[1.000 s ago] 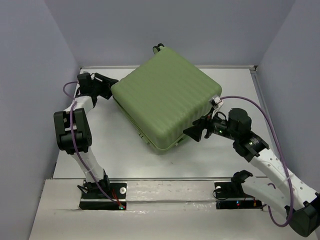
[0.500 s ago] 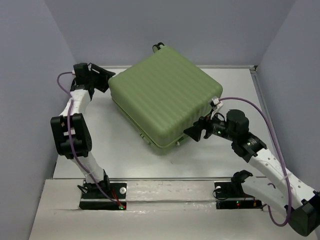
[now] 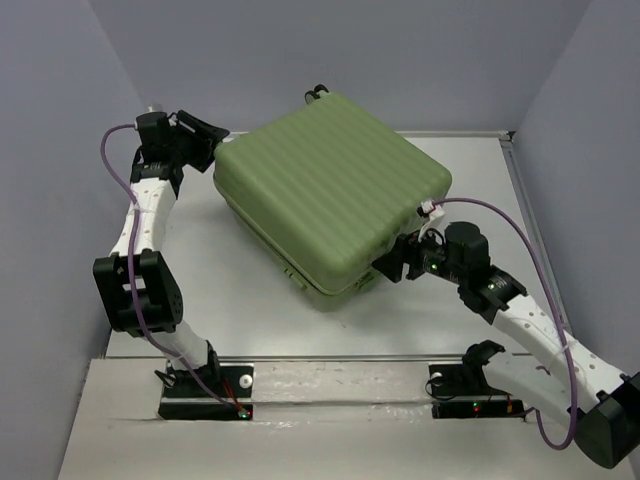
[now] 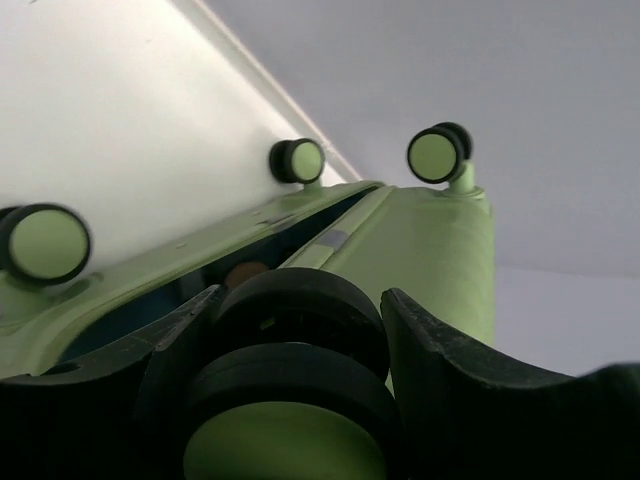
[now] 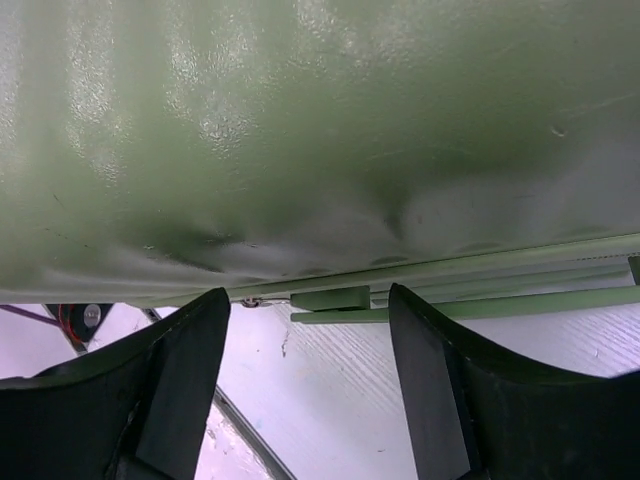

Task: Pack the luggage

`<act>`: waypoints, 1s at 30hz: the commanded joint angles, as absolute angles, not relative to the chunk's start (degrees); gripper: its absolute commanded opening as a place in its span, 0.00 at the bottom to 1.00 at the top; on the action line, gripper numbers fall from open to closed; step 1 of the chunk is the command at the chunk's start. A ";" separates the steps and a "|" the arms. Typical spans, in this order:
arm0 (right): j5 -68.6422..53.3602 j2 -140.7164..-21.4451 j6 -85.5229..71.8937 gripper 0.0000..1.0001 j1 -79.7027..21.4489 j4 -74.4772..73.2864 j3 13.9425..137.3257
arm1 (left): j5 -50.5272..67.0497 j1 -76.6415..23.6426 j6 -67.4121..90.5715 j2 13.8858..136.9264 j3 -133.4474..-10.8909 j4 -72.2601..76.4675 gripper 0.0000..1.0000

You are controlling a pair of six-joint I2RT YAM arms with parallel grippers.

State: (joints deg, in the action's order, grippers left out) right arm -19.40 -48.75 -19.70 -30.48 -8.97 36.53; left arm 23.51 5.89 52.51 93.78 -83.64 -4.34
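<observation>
- The luggage lies on the table, between the left gripper and the right gripper.
- One wheel sits between the left gripper's fingers.
- The luggage's side is just ahead of the right gripper.

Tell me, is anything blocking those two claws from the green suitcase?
Nothing visible. The left gripper has its fingers either side of a wheel of the luggage; the right gripper, open, sits at its near seam.
</observation>
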 commanded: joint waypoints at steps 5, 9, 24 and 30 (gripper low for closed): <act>-18.54 -45.97 -20.39 0.45 -31.55 -10.02 34.98 | 27.95 7.12 46.41 84.29 -72.78 3.86 0.06; -21.53 -47.20 -22.40 0.29 -33.91 -5.37 31.47 | 27.16 8.78 45.09 85.60 -71.81 4.04 0.06; -22.94 -50.80 -22.50 0.56 -40.69 10.88 23.82 | 26.02 10.72 40.79 92.55 -74.62 4.13 0.78; -21.54 -53.96 -22.15 0.50 -41.22 17.03 22.24 | 17.07 10.72 37.53 81.16 -69.27 3.07 0.99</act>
